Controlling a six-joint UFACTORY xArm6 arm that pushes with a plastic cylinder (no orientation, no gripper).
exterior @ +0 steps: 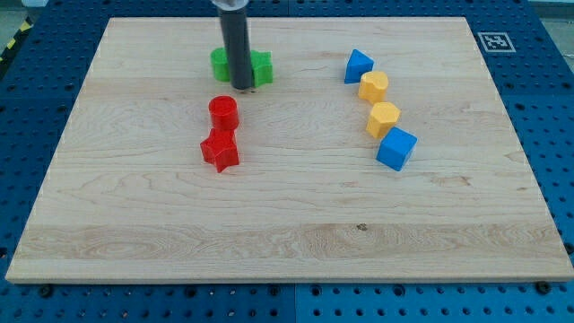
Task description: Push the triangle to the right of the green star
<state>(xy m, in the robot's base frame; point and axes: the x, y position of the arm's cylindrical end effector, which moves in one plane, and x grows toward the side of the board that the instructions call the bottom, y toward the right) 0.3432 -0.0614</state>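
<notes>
The blue triangle (357, 65) lies at the upper right of the wooden board (287, 224). The green star (260, 66) lies at the upper middle, with a second green block (219, 63) beside it on the view's left; the rod hides part of both. My tip (243, 87) rests just below the two green blocks, between them, and above the red cylinder (222, 112). The triangle is about a hundred pixels to the right of the star.
A red star (220, 150) lies below the red cylinder. Two yellow blocks (374, 86) (384, 118) run in a line down from the triangle, ending in a blue cube (396, 148). A marker tag (492, 41) sits at the board's top right corner.
</notes>
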